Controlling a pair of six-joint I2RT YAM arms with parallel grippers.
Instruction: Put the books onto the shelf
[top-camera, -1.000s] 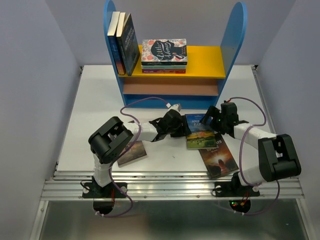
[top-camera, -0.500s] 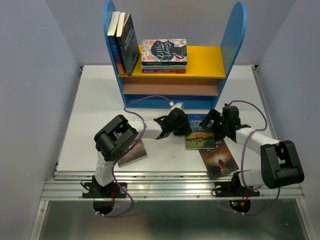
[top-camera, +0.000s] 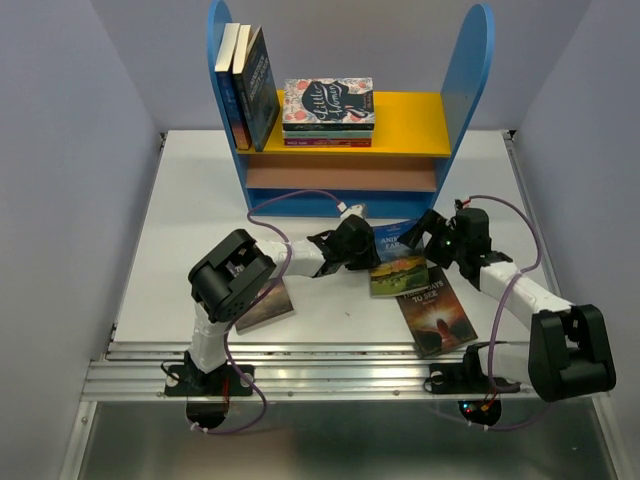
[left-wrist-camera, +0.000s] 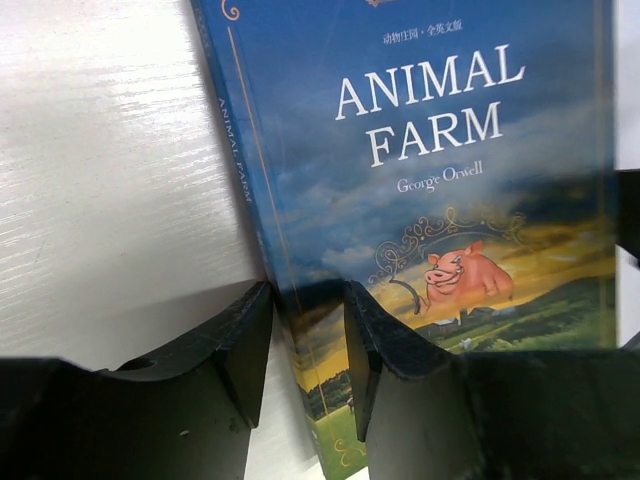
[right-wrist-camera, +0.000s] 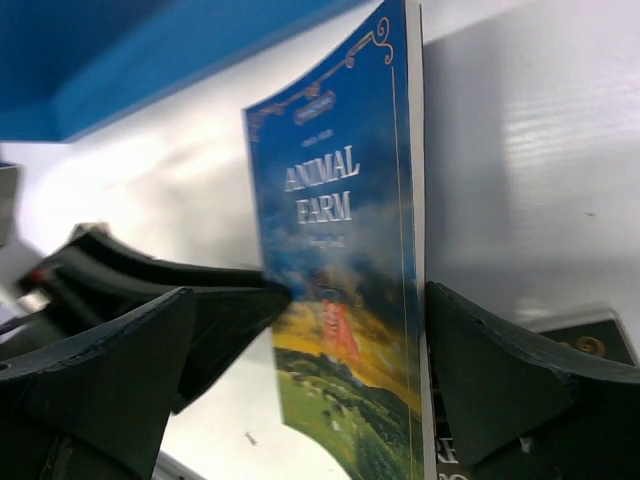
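Left wrist view: the left gripper (left-wrist-camera: 305, 295) straddles the spine edge of the Animal Farm book (left-wrist-camera: 430, 200), one finger on the tabletop (left-wrist-camera: 110, 150) side and one over the cover. Whether they actually clamp it, I cannot tell. Opposite, the right gripper (right-wrist-camera: 355, 292) is spread wide, with that book tilted up between its fingers. The book sits just in front of the shelf (top-camera: 465, 70), beside a brown-covered book (top-camera: 437, 310).
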